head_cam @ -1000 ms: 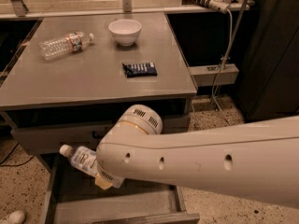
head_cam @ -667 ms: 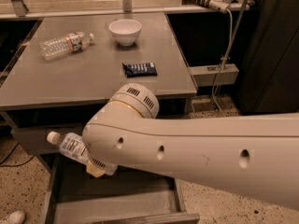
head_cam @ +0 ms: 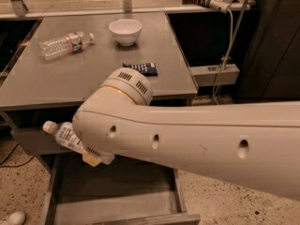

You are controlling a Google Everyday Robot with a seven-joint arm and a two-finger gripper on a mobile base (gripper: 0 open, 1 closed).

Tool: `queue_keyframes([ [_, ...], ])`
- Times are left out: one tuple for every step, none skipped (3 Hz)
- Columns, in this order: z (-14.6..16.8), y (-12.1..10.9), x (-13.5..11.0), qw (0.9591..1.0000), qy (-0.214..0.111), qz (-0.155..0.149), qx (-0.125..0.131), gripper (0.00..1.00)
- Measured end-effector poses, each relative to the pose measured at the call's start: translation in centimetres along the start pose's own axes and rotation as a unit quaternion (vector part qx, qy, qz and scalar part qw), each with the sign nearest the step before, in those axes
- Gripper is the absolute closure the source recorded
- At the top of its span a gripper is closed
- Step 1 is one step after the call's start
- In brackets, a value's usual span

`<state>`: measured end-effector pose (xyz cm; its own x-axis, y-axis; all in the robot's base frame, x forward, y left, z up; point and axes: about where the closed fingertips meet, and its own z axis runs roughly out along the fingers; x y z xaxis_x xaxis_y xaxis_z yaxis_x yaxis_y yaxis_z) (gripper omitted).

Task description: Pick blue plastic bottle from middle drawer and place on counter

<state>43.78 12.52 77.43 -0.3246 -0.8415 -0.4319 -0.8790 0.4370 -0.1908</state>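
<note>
Grasp in transit between drawer and worktop. Blue plastic bottle (head_cam: 63,135) held slantwise, white cap up and to the left, above the open middle drawer (head_cam: 117,205) and in front of the cabinet face, below the front edge of the counter (head_cam: 70,86); touching neither. Gripper (head_cam: 89,153) largely hidden behind the bulky cream arm (head_cam: 197,144), one yellowish fingertip (head_cam: 92,160) showing beneath the bottle's lower body; fingers judged pinched on that lower half, nothing else supporting the bottle. Counter edge just above and behind the cap: chief obstacle, to be cleared before any inward move. On the counter: white bowl (head_cam: 125,31) at the back, longer ribbed bottle (head_cam: 63,43) lying on its side at left rear, dark flat packet (head_cam: 140,68) near the right front. Bare grey surface at left front judged the easiest landing spot. Back right corner of the drawer concealed by the arm.
</note>
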Motion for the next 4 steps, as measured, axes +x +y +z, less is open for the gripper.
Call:
queue_keyframes([
  [-1.9, -2.7, -2.8, 0.9998, 0.000, -0.004, 0.020, 1.00],
  [-4.0, -5.5, -5.7, 0.9991, 0.003, -0.011, 0.041, 1.00],
  [-6.9, -8.2, -9.5, 0.9975, 0.000, -0.025, 0.066, 1.00],
  [-6.3, -7.9, -9.4, 0.9979, -0.002, -0.028, 0.059, 1.00],
])
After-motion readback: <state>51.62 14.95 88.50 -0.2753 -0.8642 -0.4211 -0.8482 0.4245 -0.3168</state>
